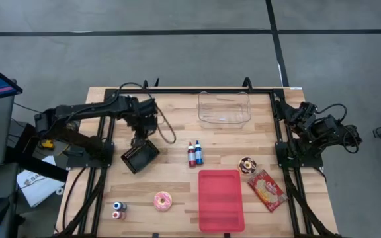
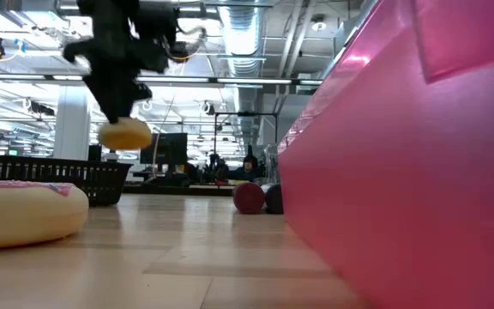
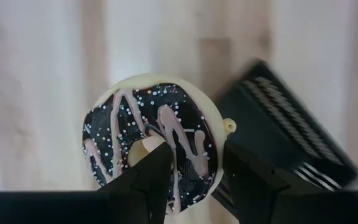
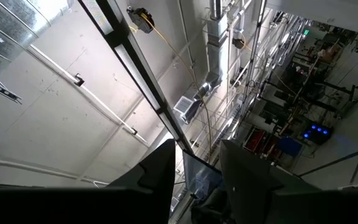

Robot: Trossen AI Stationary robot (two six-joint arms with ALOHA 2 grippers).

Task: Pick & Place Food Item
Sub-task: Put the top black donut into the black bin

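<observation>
My left gripper (image 1: pixel 139 135) hangs above the table's left half, shut on a chocolate-frosted donut (image 3: pixel 148 140) with pink drizzle and white sprinkles. In the low view the donut (image 2: pixel 125 134) floats well above the wood under the gripper (image 2: pixel 118 107). A black mesh basket (image 1: pixel 139 156) rests on the table just near-side of the gripper. My right gripper (image 4: pixel 194 165) is folded back at the table's right edge, pointing up at the ceiling, open with nothing between its fingers. My left gripper comes from above, pointing down. One finger (image 3: pixel 157 177) stands in the donut's hole and the other (image 3: pixel 247 180) outside its rim, pinching that side of the ring (image 3: pixel 197 146) between them. The donut is lifted clear, roughly level, frosting up.
A red tray (image 1: pixel 220 198) lies at the near middle, a clear bin (image 1: pixel 223 109) at the far middle. Two small bottles (image 1: pixel 194 153) lie mid-table. A pink donut (image 1: pixel 163 200), two cans (image 1: pixel 118 210), another chocolate donut (image 1: pixel 247 165) and a snack bag (image 1: pixel 266 190) lie near the front.
</observation>
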